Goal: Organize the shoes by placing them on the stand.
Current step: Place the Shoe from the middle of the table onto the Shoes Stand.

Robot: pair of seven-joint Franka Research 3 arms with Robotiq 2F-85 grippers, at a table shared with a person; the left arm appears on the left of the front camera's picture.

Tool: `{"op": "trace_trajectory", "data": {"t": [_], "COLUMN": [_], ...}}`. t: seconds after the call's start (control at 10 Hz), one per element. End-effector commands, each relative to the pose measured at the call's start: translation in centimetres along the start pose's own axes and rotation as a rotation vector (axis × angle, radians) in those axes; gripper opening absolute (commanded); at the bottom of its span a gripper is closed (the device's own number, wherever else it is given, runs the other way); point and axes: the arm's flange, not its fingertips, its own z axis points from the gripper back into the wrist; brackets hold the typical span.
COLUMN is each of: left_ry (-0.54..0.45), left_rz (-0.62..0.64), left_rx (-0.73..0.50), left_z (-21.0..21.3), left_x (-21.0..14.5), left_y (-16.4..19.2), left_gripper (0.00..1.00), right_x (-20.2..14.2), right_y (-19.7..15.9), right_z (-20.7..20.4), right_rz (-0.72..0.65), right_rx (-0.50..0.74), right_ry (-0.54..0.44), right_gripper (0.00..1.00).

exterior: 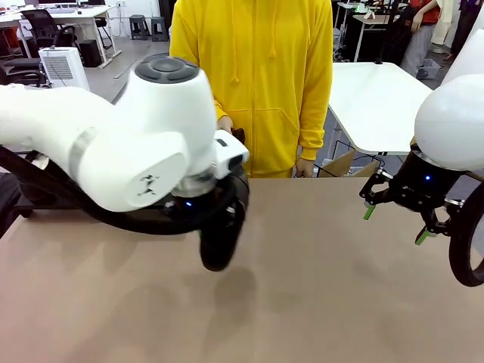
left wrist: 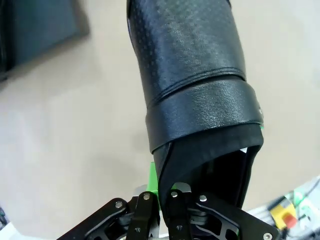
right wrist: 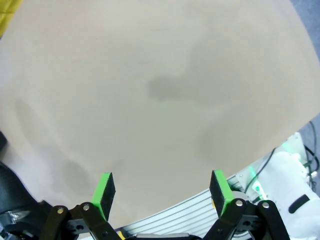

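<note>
1. Where the left wrist camera looks along its own fingers, the left hand (left wrist: 162, 200) is pinched on the rim of a black shoe (left wrist: 192, 85) at its opening, one green pad (left wrist: 153, 181) showing outside the leather beside the dark hollow.
2. That shoe is grained leather with a faint sheen: fine perforated dots across the upper part, a raised stitched seam across the middle, and a broad grained band round the opening.
3. From the front, the same shoe (exterior: 219, 238) is held toe toward the person under the big white left arm, its heel over the tan bench (exterior: 318, 302); whether it touches is hard to tell, as the shape is blurred.
4. A flat matte dark slab (left wrist: 35, 32) lies on the bench in the left wrist view's upper corner, probably part of the stand, well apart from the shoe.
5. At the right, the right hand (right wrist: 162, 187) is spread wide, green pads well apart, over bare matte bench; the front view shows it (exterior: 395, 224) hovering at the bench's right side.
6. Across the bench stands a person in a yellow hooded top (exterior: 253, 83).
</note>
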Motion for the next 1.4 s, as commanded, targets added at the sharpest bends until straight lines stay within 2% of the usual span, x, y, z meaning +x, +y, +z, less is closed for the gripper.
{"op": "trace_trajectory", "data": {"t": [0.0, 0.1, 0.2, 0.3, 0.7, 0.9, 1.1, 1.3], "left_ry": [-0.087, -0.113, -0.098, -0.056, -0.051, -0.162, -0.255, -0.305], "left_rz": [0.037, 0.072, 0.142, 0.037, 0.054, 0.203, 0.255, 0.292], "left_rx": [0.081, 0.088, 0.052, 0.064, 0.067, 0.090, 0.131, 0.176], "left_z": [0.2, 0.5, 0.8, 0.3, -0.2, -1.7, -3.3, -4.3], "left_x": [0.7, 1.0, 0.8, 1.3, 1.1, 3.9, 6.8, 9.8], "left_y": [2.9, 3.9, 3.9, 3.9, 3.9, 5.5, 7.2, 8.8], "left_gripper": [0.00, 0.00, 0.00, 0.00, 0.00, 0.00, 0.00, 0.00], "right_x": [-0.1, -0.1, -0.1, -0.1, -0.1, -0.1, -0.1, -0.1], "right_y": [-0.1, -0.1, -0.1, -0.1, -0.1, -0.1, -0.1, -0.1], "right_z": [0.0, 0.0, 0.0, 0.0, 0.0, 0.0, 0.0, 0.0], "right_rz": [0.009, 0.009, 0.009, 0.009, 0.009, 0.009, 0.009, 0.009], "right_rx": [0.003, 0.003, 0.003, 0.003, 0.003, 0.003, 0.003, 0.003], "right_ry": [-0.008, -0.008, -0.008, -0.008, -0.008, -0.008, -0.008, -0.008], "right_gripper": [1.00, 1.00, 1.00, 1.00, 1.00, 1.00, 1.00, 1.00]}}
